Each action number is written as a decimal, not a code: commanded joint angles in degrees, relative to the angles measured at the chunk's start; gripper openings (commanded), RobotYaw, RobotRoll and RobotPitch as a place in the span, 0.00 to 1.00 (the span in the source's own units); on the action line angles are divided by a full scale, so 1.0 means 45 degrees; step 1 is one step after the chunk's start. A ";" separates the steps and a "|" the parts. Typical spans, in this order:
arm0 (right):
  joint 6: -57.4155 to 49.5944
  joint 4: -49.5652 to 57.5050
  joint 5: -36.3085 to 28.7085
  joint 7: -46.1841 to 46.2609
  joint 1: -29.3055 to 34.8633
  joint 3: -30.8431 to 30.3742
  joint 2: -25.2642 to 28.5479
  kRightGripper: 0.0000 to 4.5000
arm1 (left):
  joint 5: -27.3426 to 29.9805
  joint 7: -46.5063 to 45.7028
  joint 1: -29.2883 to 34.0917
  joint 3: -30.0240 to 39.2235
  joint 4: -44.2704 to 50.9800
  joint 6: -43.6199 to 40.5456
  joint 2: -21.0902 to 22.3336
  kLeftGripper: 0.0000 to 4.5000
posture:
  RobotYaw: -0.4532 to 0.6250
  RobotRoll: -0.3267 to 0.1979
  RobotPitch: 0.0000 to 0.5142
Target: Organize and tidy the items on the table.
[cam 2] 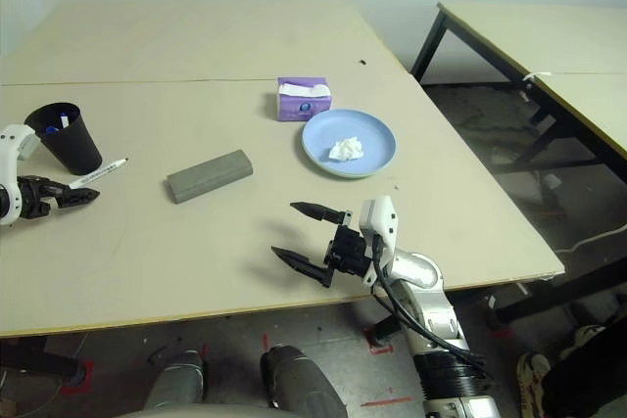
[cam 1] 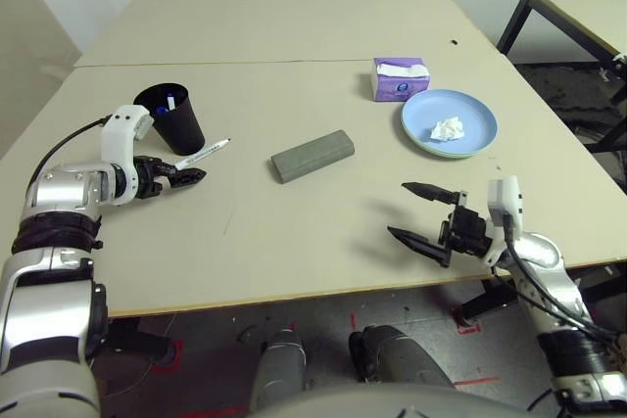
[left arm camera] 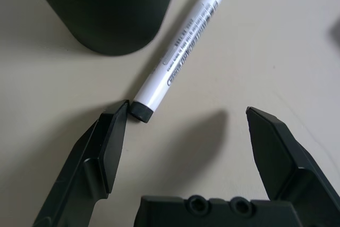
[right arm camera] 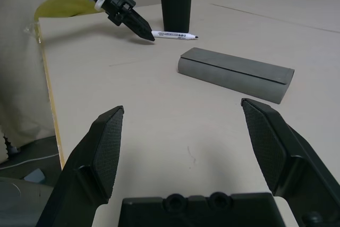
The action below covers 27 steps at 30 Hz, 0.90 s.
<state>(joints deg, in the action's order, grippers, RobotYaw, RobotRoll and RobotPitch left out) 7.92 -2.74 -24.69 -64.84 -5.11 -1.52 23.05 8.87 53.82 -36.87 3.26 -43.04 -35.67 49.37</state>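
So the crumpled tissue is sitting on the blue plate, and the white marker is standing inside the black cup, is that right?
Not quite. The crumpled tissue is on the blue plate, but the white marker lies flat on the table beside the black cup, as the left eye view shows. The left gripper is open at its end.

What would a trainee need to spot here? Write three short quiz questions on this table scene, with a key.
1. True or false: the left gripper is shut on the black-capped marker.
2. Where does the crumpled tissue lie? A) in the black cup B) on the blue plate C) on the grey glasses case
3. Fill in: the right gripper hovers over the table with its fingers ____.

Key
1. False: its fingers are open, one tip at the marker's end.
2. B
3. open
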 commanded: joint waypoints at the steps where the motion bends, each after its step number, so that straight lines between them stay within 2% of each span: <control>1: 0.0066 -0.0029 0.0103 -0.0031 0.0067 -0.0125 0.0067 1.00 | -0.0262 0.0409 0.0322 -0.0448 0.0209 0.0036 -0.0048 0.99 | 0.31 0.62 0.14; 9: 0.0146 -0.0192 0.0176 -0.0091 -0.0025 -0.0216 -0.0003 1.00 | -0.0556 0.1527 0.0917 -0.1128 0.1022 -0.0053 0.0383 0.99 | 0.31 0.62 0.14; 18: 0.0303 -0.0239 0.0231 -0.0071 0.0151 -0.0302 -0.0071 1.00 | -0.0780 0.0439 0.0327 -0.0701 0.0689 0.0911 0.0230 0.99 | 0.31 0.62 0.14; 27: 0.0200 -0.0003 0.0198 0.0083 0.0261 -0.0351 -0.0027 1.00 | -0.0844 -0.0681 -0.0511 -0.0517 0.0233 0.1890 -0.0498 0.99 | 0.30 0.62 0.15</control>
<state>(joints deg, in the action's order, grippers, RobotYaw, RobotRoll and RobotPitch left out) 8.72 -3.26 -24.17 -64.73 -4.38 -2.80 22.71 5.59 51.27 -39.01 0.94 -41.23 -27.62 47.69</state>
